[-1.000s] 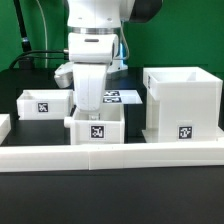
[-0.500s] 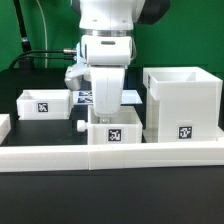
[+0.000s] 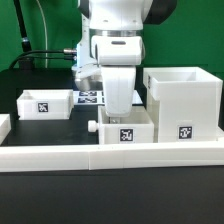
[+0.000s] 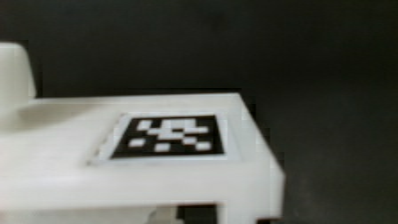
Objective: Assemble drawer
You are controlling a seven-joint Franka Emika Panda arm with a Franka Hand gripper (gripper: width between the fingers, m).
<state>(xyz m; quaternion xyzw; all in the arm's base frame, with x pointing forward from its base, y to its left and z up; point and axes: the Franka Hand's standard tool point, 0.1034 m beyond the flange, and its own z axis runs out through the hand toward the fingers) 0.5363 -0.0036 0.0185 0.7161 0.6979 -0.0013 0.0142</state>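
Drawer tray (image 3: 125, 133) nxt to housing (image 3: 182, 100)

We see the gripper (image 3: 118, 105) down in the middle tray (image 3: 126, 133), just beside the tall housing (image 3: 183, 108); the second tray (image 3: 44, 104) stands apart at the exterior view's left.

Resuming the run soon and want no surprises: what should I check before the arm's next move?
1. The hand is lowered at the middle tray: ok.
2. Grip on that tray: ok, it moves with the hand.
3. Its knob faces away from the housing: ok.
4. The housing stands upright: ok.
5. Tray touching the housing: cannot tell.
6. The other tray, on the exterior view's left, is apart from the hand: ok.
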